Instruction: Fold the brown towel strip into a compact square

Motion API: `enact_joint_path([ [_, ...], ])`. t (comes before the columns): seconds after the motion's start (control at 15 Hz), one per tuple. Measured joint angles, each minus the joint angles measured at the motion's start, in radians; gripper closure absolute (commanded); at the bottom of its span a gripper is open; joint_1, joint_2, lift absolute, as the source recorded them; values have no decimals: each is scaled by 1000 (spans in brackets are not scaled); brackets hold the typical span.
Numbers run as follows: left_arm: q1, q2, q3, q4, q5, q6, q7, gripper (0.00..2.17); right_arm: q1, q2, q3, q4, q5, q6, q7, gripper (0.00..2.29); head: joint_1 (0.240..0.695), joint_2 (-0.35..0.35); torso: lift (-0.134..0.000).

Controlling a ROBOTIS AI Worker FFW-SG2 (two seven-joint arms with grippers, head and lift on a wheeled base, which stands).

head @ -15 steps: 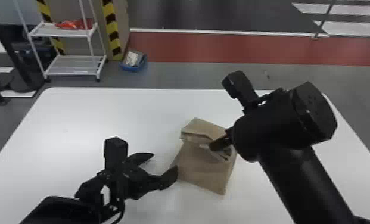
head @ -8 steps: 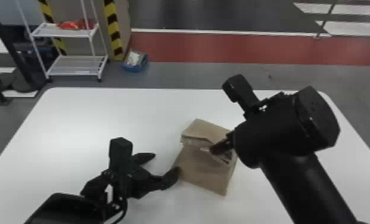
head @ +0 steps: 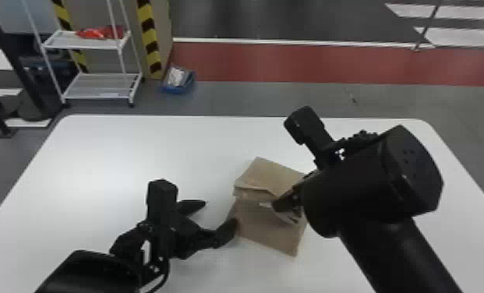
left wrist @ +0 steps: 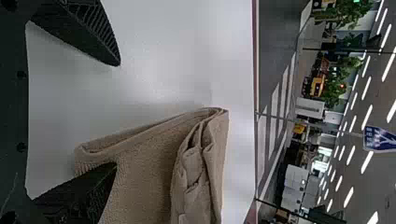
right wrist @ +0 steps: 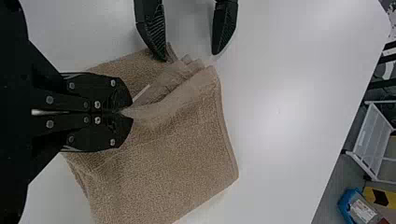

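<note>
Right claw: closed down on the brown towel strip, fabric pinched right at the tips. Left claw: wide, nothing gripped, set over the towel's edge on the side facing it.

Towel lay on the white bench, partly folded, between the two claws, one part of it under the right claw's tips. Folded-over flap sat just past those tips, on the side away from the robot; flatter part ran from the tips back toward the robot, ending in a corner.

Right wrist view: layers bunched and creased beside the right claw's tips, thin pale sliver next to them, nature unclear. One of the left claw's fingers overlapped the towel edge there, the other stood off it over bare bench.

Left wrist view: same split, one finger against the near fold, mate well apart. Rumpled stack of layers sat ahead of the left claw.

Beyond both claws, past the bench's far edge and off toward the robot's left: white rack with a red item on its upper shelf, blue bin on the floor beside it.
</note>
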Motion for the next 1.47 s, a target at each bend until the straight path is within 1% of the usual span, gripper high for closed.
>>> enact_joint_path([
  [0.33, -5, 0, 0, 2, -1, 0, 6, 66, 18, -10, 32, 1, 29, -50, 0, 1352, 695, -30, -124],
  [0.6, -11, 0, 0, 7, -2, 0, 6, 66, 35, -25, 38, -11, 36, -82, 0, 1352, 695, -33, -124],
  [1.07, -13, 0, -2, 10, -2, 6, 6, 66, 55, -31, 63, -52, 44, -95, 0, 1352, 695, -21, -124],
  [1.47, -13, -2, -2, 9, -2, 13, 7, 66, 82, -59, 85, -55, 63, -98, 0, 1352, 695, -34, -124],
])
